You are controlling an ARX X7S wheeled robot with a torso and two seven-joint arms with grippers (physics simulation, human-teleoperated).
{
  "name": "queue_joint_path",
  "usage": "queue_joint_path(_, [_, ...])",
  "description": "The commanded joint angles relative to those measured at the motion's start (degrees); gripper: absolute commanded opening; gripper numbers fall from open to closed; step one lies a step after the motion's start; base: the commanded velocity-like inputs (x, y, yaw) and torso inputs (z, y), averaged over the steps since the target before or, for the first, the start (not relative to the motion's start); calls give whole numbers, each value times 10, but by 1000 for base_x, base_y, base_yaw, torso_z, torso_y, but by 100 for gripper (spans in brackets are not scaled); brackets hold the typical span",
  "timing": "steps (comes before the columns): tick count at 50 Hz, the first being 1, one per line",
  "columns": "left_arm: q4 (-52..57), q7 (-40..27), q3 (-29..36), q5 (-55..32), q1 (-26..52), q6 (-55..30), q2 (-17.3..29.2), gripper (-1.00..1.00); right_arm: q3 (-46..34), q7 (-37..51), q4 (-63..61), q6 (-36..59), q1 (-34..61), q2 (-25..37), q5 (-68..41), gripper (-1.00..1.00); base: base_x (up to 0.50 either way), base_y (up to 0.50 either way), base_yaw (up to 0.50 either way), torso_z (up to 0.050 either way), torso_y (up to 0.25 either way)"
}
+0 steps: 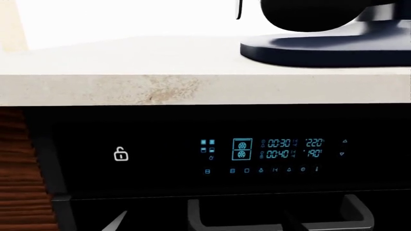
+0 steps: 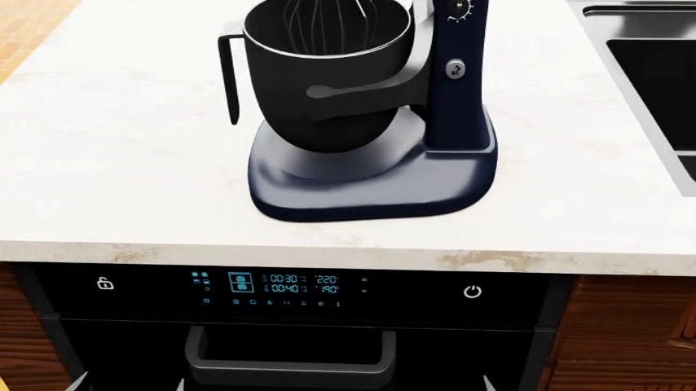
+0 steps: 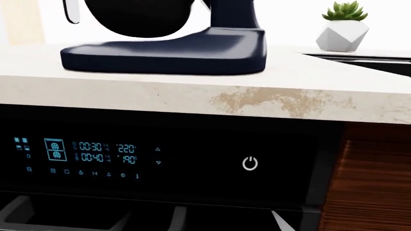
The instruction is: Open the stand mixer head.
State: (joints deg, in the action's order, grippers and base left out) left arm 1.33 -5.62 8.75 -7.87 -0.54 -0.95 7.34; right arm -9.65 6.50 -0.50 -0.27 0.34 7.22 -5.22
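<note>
The navy stand mixer stands on the pale counter. Its dark grey handled bowl sits to the left of the navy column with knob. The wire whisk hangs into the bowl. The light grey mixer head is cut off above the head view. Both grippers are low, below the counter edge and in front of the oven. Only fingertip slivers show: the left gripper's fingertip and the right gripper's fingertip. Both look spread and empty. The mixer base also shows in the left wrist view and the right wrist view.
A black oven with a lit blue display and a grey handle sits under the counter. A steel sink lies at the right. A succulent in a white pot stands behind the sink. Wooden cabinet fronts flank the oven.
</note>
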Motion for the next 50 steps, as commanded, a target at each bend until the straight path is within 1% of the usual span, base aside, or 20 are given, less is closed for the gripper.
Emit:
queue_joint_path(1, [20, 17, 10, -28, -7, -13, 11, 100, -7, 8, 2, -5, 1, 4, -2, 100, 0, 0, 0, 50, 0])
queue_joint_path(2, [25, 26, 9, -40, -9, -11, 13, 100, -7, 10, 4, -6, 1, 4, 0, 100, 0, 0, 0, 50, 0])
queue_joint_path(3, [21, 19, 12, -30, -8, -13, 13, 100, -8, 9, 4, -5, 2, 5, -2, 100, 0, 0, 0, 50, 0])
queue_joint_path(9, [28, 21, 11, -41, -12, -3, 14, 100, -14, 11, 2, -6, 0, 8, 0, 100, 0, 0, 0, 50, 0])
queue_joint_path(13, [31, 16, 11, -42, -14, -2, 13, 100, -15, 12, 4, -6, 1, 10, -2, 100, 0, 0, 0, 5, 0])
queue_joint_path(16, [40, 25, 11, -66, -14, -29, 17, 100, -17, 14, 4, -6, 1, 11, -1, 100, 0, 0, 0, 17, 0])
queue_joint_path(31, [31, 11, 16, -56, -9, -14, 20, 100, -23, 21, 3, -5, 2, 16, -6, 100, 0, 0, 0, 50, 0])
queue_joint_path(32, [26, -6, 22, -31, -6, -22, 21, 100, -24, 21, 2, -5, 2, 16, -5, 100, 0, 0, 0, 45, 0])
queue_joint_path(33, [26, -2, 24, -30, -10, -5, 21, 100, -23, 22, -1, -2, 2, 16, -7, 100, 0, 0, 0, 0, 0])
queue_joint_path(35, [41, -6, 25, -31, -11, -22, 24, 100, -18, 26, -21, 16, 2, 16, -16, 100, 0, 0, 0, 0, 0])
queue_joint_path(36, [61, -13, 22, -40, -10, -51, 24, 100, -8, 40, -41, 26, 6, 16, -17, 100, 0, 0, 0, 0, 0])
queue_joint_path(37, [91, -23, 18, -52, -7, -96, 27, 100, -5, 64, -79, 61, 7, 16, -2, 100, 0, 0, 0, 0, 0])
queue_joint_path(38, [136, -33, 6, -76, -1, -145, 30, 100, -12, 50, -133, 89, 5, 22, -16, 100, 0, 0, 0, 0, 0])
queue_joint_path(39, [167, -43, 2, -83, 8, -178, 36, 100, -17, 59, -170, 115, 7, 26, -2, 100, 0, 0, 0, 0, 0])
queue_joint_path(40, [195, -54, -2, -90, 21, -217, 41, 100, -5, 64, -211, 147, 14, 23, -23, 100, 0, 0, 0, 0, 0])
queue_joint_path(42, [245, -72, -27, -128, 53, -272, 38, 100, -4, 64, -288, 212, 46, 35, -26, 100, 0, 0, 0, 0, 0])
queue_joint_path(44, [285, -86, -38, -148, 86, -309, 38, 100, 3, 72, -352, 278, 86, 38, -35, 100, 0, 0, 0, 0, 0])
queue_joint_path(45, [290, -86, -38, -146, 94, -301, 38, 100, 6, 75, -376, 303, 109, 39, -37, 100, 0, 0, 0, 0, 0])
queue_joint_path(46, [311, -92, -50, -163, 111, -316, 36, 100, 19, 81, -395, 320, 125, 33, -48, 100, 0, 0, 0, 0, 0])
queue_joint_path(50, [353, -107, -73, -195, 155, -350, 38, 100, 18, 86, -428, 385, 191, 39, -52, 100, 0, 0, 0, 0, 0])
